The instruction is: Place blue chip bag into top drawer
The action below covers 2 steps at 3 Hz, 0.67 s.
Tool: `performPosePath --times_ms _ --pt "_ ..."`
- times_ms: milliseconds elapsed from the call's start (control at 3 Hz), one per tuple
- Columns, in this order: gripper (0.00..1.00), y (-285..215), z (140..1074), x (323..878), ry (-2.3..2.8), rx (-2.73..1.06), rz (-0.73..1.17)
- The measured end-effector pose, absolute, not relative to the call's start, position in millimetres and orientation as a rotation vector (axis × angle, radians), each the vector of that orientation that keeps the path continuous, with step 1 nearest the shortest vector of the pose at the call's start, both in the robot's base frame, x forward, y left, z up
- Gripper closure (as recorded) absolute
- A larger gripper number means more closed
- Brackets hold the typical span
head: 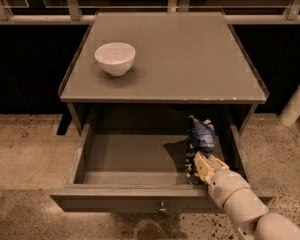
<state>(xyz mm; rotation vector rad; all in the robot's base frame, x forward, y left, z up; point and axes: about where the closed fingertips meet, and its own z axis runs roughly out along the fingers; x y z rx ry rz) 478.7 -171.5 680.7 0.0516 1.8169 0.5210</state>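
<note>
The blue chip bag (201, 135) is a crumpled navy foil bag held upright inside the open top drawer (130, 156), at its right side. My gripper (196, 159) reaches down into the drawer from the lower right and is shut on the bag's lower end. The bag's bottom is low in the drawer, close to its floor; I cannot tell if it touches. The drawer is pulled fully out, with a small round knob (161, 208) at the centre of its front panel.
A white bowl (115, 58) stands on the cabinet top (190, 59) at the back left. A white post (296, 101) stands at the far right on the speckled floor. Metal railings run along the back.
</note>
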Motion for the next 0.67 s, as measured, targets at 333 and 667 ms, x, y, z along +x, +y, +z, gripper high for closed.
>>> performPosePath --times_ms 333,667 --pt "1.00 -171.5 683.1 478.7 1.817 0.052 0.521" --pt "0.81 -171.5 683.1 478.7 1.817 0.052 0.521"
